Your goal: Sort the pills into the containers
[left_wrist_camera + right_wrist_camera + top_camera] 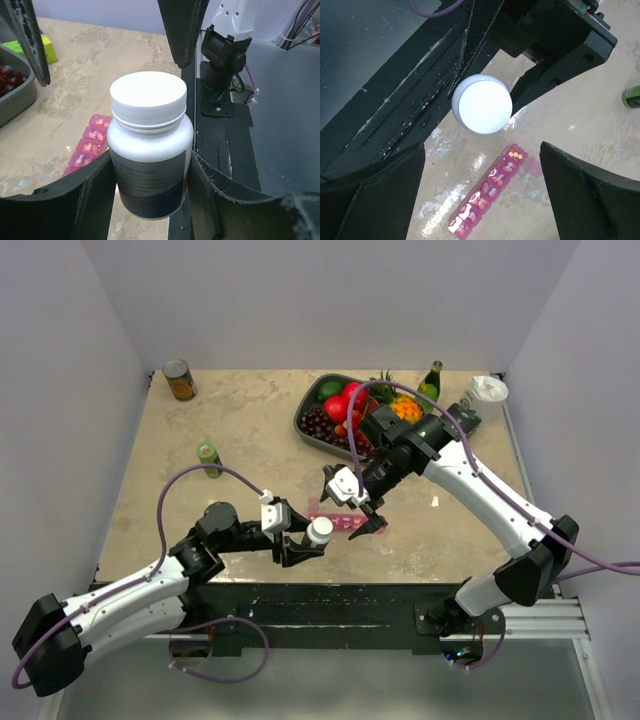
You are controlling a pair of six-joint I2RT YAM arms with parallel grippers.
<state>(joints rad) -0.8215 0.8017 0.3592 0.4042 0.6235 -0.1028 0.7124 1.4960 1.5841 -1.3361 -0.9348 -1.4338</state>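
The pink pill container strip (338, 521) lies on the table near the front. In the right wrist view the strip (485, 196) shows orange pills in its compartments, and the end compartment (515, 155) has its lid open. My left gripper (305, 540) is shut on a white bottle (320, 531) with a white cap and dark label, and holds it upright above the table beside the strip. The left wrist view shows the bottle (150, 165) between the fingers, with the strip (87, 145) behind it. My right gripper (362, 518) hangs open and empty over the strip (480, 200).
A grey fruit tray (312, 430) stands at the back centre, with a green glass bottle (431, 382) and a white container (487, 395) to its right. A tin can (179, 379) is at the back left. A small green bottle (208, 458) stands at mid left.
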